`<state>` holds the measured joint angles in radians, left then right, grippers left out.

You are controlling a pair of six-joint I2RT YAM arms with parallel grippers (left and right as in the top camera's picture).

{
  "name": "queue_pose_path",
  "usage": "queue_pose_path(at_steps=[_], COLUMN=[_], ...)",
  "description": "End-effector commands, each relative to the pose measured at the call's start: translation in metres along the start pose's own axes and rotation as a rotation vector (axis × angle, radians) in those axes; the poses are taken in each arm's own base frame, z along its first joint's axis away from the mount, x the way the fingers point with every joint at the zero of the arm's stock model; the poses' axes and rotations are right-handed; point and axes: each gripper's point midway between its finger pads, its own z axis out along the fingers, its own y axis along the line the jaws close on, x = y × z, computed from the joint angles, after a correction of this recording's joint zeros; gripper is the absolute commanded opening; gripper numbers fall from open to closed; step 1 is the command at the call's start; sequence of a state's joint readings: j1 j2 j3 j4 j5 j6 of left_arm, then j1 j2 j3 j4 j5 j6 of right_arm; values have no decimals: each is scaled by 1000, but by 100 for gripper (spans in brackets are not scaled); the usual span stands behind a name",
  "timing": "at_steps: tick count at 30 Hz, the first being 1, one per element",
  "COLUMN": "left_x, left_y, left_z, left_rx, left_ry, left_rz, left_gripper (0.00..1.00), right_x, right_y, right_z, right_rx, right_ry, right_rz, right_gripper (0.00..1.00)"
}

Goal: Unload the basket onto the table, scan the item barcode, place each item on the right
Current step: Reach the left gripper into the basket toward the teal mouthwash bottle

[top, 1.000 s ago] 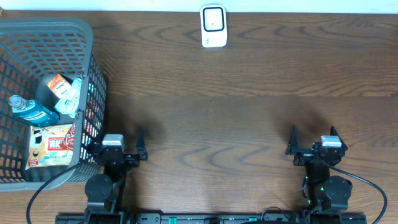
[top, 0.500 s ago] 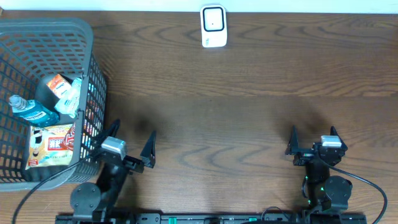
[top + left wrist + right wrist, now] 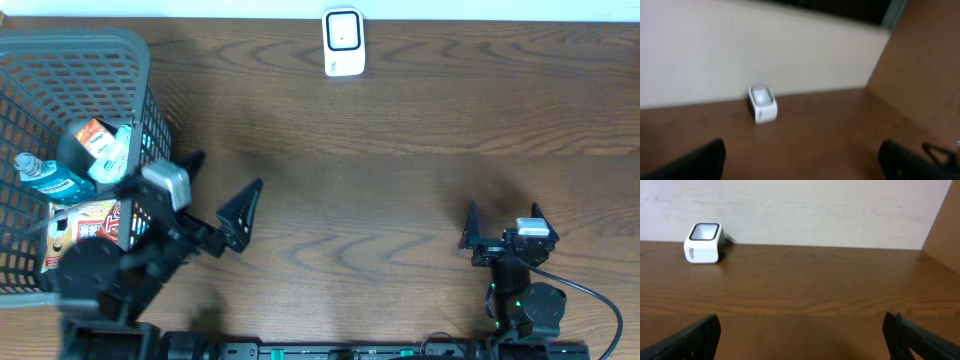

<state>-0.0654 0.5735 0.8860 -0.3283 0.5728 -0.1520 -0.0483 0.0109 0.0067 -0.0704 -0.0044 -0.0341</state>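
Note:
The white barcode scanner (image 3: 343,42) stands at the table's far edge; it also shows as the scanner (image 3: 762,103) in the blurred left wrist view and as the scanner (image 3: 702,242) in the right wrist view. The items lie in a grey mesh basket (image 3: 75,45) at the left: a blue bottle (image 3: 50,180), an orange-and-white packet (image 3: 100,140) and a printed snack bag (image 3: 85,235). My left gripper (image 3: 230,170) (image 3: 802,162) is raised beside the basket's right wall, open and empty. My right gripper (image 3: 505,212) (image 3: 802,335) sits low at the near right, open and empty.
A pale wall (image 3: 800,210) runs behind the table's far edge. The basket's right wall (image 3: 150,150) stands just left of my left arm. Bare wood (image 3: 400,180) lies between the two arms and the scanner.
My left arm has lifted and swung forward and slightly to the right, with its jaws still wide. The right arm has not moved.

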Motion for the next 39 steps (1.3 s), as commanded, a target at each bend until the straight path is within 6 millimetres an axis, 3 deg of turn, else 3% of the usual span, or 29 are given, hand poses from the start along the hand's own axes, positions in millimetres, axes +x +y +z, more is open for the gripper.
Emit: queue_pose_path(at_steps=[1, 6, 10, 15, 22, 31, 35, 39], left_x=[-52, -77, -45, -51, -84, -110, -104, -78], left_y=[-2, 20, 27, 37, 90, 159, 195, 237], left_z=[-20, -45, -48, -50, -75, -60, -55, -69], left_rx=[-115, -335, -364, -422, -787, -1187, -1339, -1489], left_ry=[-34, -30, 91, 65, -60, -25, 12, 15], left_rz=[33, 40, -6, -11, -113, -202, -257, -422], left_gripper=[98, 98, 98, 98, 98, 98, 98, 98], right_x=[1, 1, 1, 1, 1, 1, 1, 1], right_y=[2, 2, 2, 2, 2, 2, 2, 2], right_z=[0, 0, 0, 0, 0, 0, 0, 0], right_rx=[-9, -9, -9, -9, -9, -9, -9, -9], right_ry=[1, 1, 1, 0, 1, 1, 1, 1], right_rz=[-9, -9, -9, -9, -9, -9, -9, -9], right_gripper=[99, 99, 99, 99, 99, 99, 99, 99])
